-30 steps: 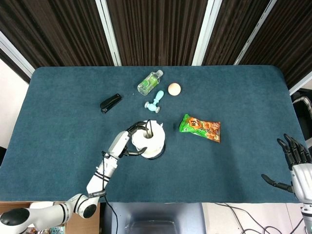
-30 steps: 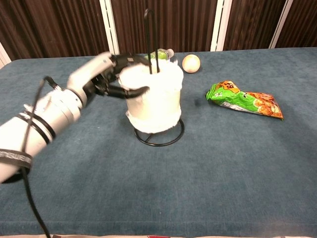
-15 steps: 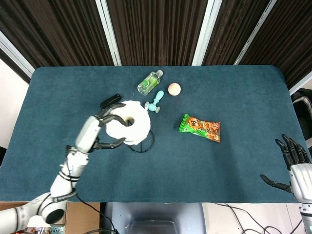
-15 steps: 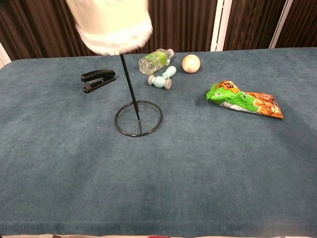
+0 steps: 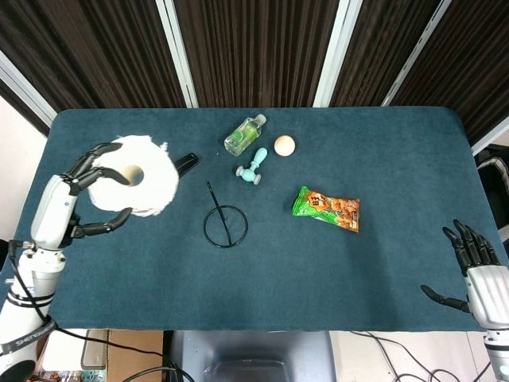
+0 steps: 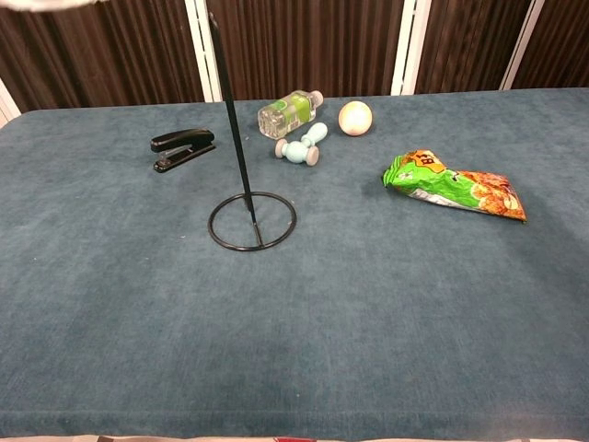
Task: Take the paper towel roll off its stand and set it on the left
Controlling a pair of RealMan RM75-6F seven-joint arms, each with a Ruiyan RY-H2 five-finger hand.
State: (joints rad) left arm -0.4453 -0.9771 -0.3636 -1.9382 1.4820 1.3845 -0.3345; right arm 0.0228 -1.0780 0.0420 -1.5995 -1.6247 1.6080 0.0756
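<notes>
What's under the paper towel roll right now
The paper towel roll is held aloft by the left hand. Below lies table, and it hides part of the black stapler.

Your left robot hand (image 5: 83,195): white/light-grey palm shell w/ black fingers, slim and segmented. Forearm behind it is silver-white, smooth cylinder, w/ black bands near the wrist and a black ring lower down carrying small lettering, too small to read. Thin black cable runs alongside that arm. Your right robot hand (image 5: 472,267): same build, black fingers on a pale grey-white body, only partly in frame at the edge.
</notes>
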